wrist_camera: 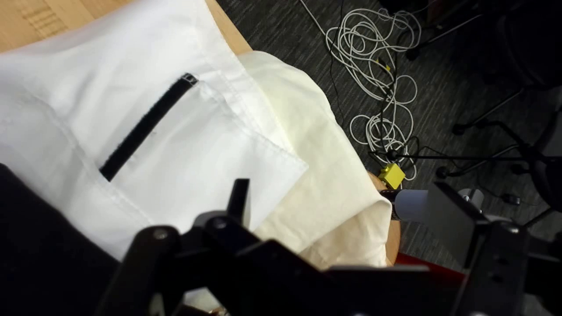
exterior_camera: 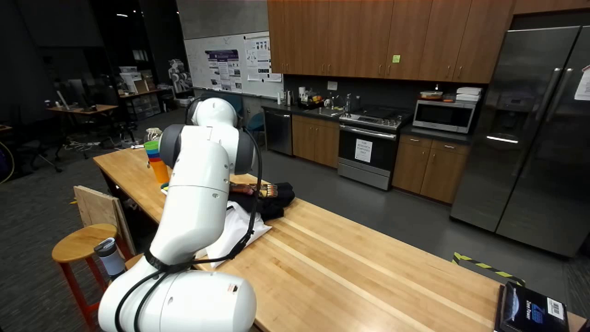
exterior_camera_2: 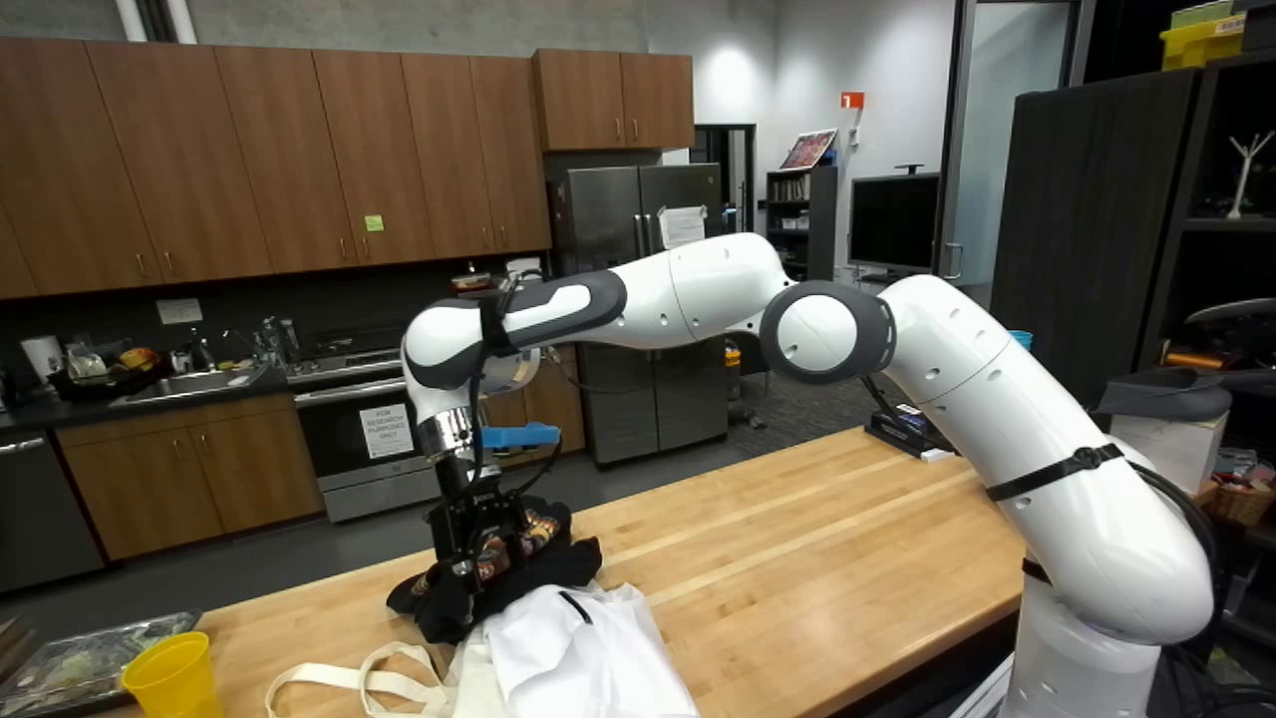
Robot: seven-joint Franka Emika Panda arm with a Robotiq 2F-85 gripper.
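My gripper [wrist_camera: 351,210] is open, with its two fingers wide apart and nothing between them in the wrist view. A white cloth [wrist_camera: 197,145] with a black strip lies to the left there, over a cream cloth bag [wrist_camera: 325,175]. In an exterior view the gripper [exterior_camera_2: 467,558] points down at a black cloth [exterior_camera_2: 568,563] with a coloured print. Whether it touches that cloth cannot be told. The white cloth [exterior_camera_2: 588,648] and the cream bag [exterior_camera_2: 474,688] with its straps lie in front. In an exterior view the arm hides the gripper; the black cloth [exterior_camera: 283,196] shows behind it.
The wooden table [exterior_camera: 350,272] carries stacked coloured cups [exterior_camera: 159,168], a yellow cup [exterior_camera_2: 174,678], a clear-covered tray [exterior_camera_2: 95,663] and a black box [exterior_camera: 534,309]. A stool [exterior_camera: 83,244] and a tumbler [exterior_camera: 110,258] are beside the table. Cables [wrist_camera: 377,66] lie on the floor.
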